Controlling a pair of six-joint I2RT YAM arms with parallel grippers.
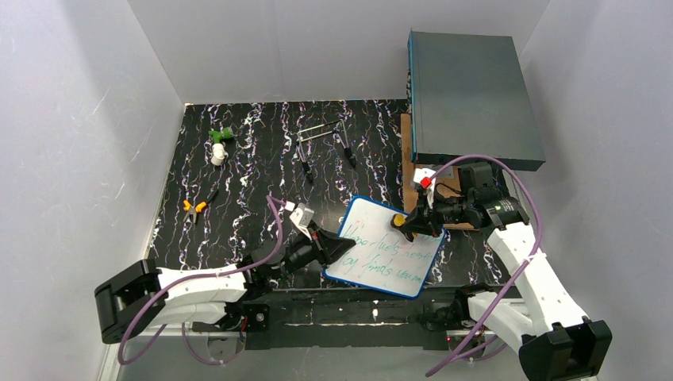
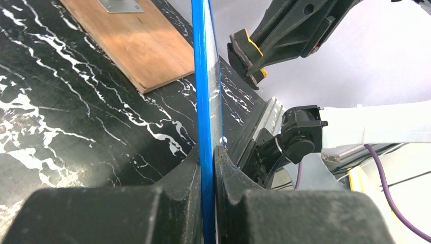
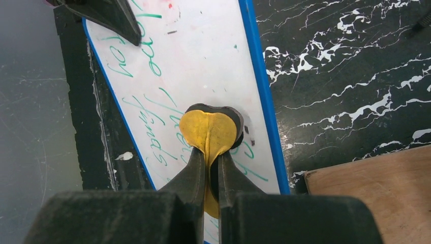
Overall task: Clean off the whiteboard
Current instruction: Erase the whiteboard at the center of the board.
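Grey-teal box [image 1: 474,95] at far right, wooden board [image 2: 137,46] beside it, orange-handled pliers [image 1: 194,206], perhaps pens [image 1: 350,152], black marbled table [image 1: 254,159]

Glossy whiteboard [image 1: 386,254], black marbled table [image 1: 238,198]

One whiteboard [image 1: 386,248], pinched by one left gripper [image 1: 346,248]; one yellow eraser [image 3: 209,131] in one right gripper [image 1: 409,225]; beyond the grippers, one grey box [image 1: 473,99], one orange pliers [image 1: 194,206], perhaps two black pens [image 1: 349,153].

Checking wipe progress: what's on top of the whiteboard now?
Green handwriting across the whiteboard, and a yellow eraser held by the right gripper near one edge. Writing beneath the eraser is covered.
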